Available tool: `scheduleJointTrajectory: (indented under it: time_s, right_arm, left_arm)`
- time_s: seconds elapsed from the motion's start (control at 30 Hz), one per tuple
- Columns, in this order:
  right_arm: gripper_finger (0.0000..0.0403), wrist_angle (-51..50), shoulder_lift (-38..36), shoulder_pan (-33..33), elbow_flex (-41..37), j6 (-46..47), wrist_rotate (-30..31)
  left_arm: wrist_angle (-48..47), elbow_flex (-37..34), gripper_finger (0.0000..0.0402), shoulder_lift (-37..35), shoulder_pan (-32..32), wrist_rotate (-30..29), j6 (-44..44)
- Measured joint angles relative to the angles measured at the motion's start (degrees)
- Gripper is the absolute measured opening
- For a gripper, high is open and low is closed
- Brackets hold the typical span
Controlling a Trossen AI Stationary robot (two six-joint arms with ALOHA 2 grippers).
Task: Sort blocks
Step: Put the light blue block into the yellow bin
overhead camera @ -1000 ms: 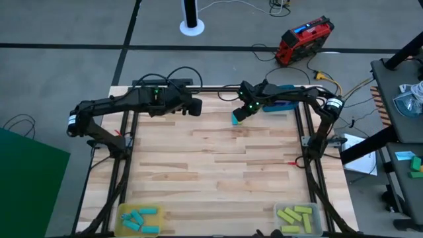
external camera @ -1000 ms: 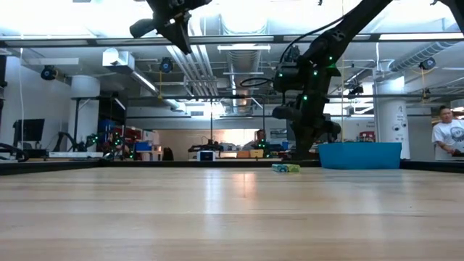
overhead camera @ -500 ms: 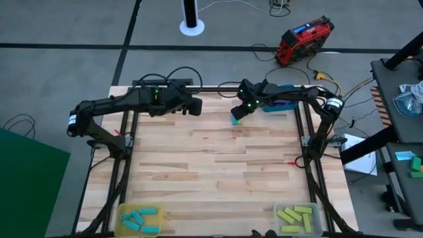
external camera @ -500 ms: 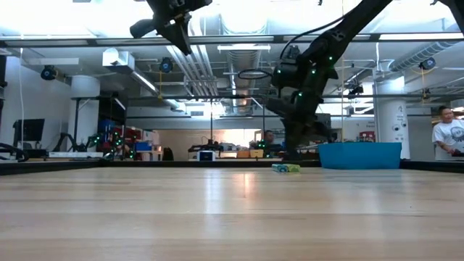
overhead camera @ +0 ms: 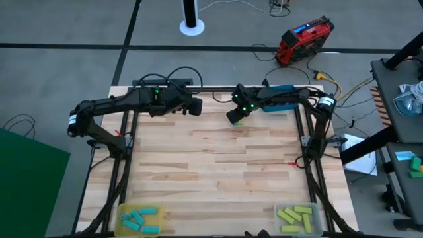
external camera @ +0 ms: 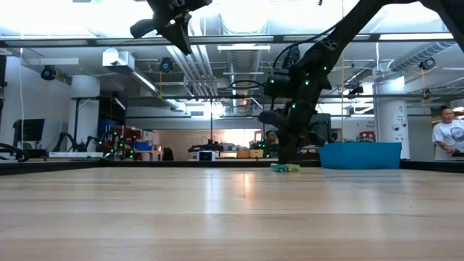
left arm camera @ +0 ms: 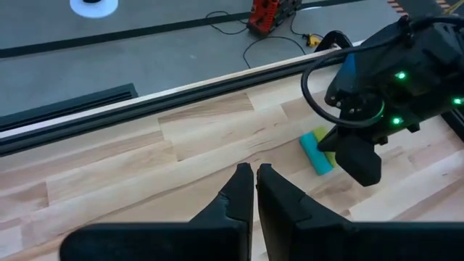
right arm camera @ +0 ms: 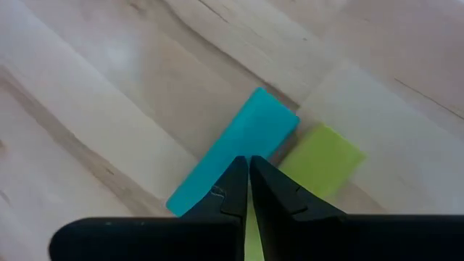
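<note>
While closed, right pincer (right arm camera: 248, 190) over blocks (right arm camera: 232, 156).

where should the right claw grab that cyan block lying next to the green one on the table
Take the cyan block across its short width near the middle, coming straight down from above. It lies flat on the table, and the yellow-green block sits close along one long side, so one finger probably has to slip between them. The right claw hangs above them, shut.

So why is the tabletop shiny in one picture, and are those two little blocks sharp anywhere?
Low view: ceiling lights glare off the table, and the blocks are tiny and far off. Right wrist view: the cyan block and yellow-green block show crisp, while the right gripper looks dark and soft.
</note>
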Motion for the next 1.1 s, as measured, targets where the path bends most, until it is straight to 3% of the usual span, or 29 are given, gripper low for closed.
scheduleJointTrajectory:
  time_s: [0.47, 0.73, 1.1]
  right_arm:
    - [0.0012, 2.3, -1.1, 4.5, -0.1, 1.6, -2.7]
    - [0.0012, 1.8, -0.9, 5.4, -0.1, 4.5, 2.6]
    - [0.0012, 3.9, 1.7, 7.5, 0.0, 2.9, 2.4]
  left_arm:
    - [-0.2, 0.0, 0.0, 0.0, 0.0, -0.1, 0.0]
    - [-0.2, 0.0, 0.0, 0.0, 0.0, -0.1, 0.0]
    - [0.1, 0.0, 0.0, 0.0, 0.0, -0.1, 0.0]
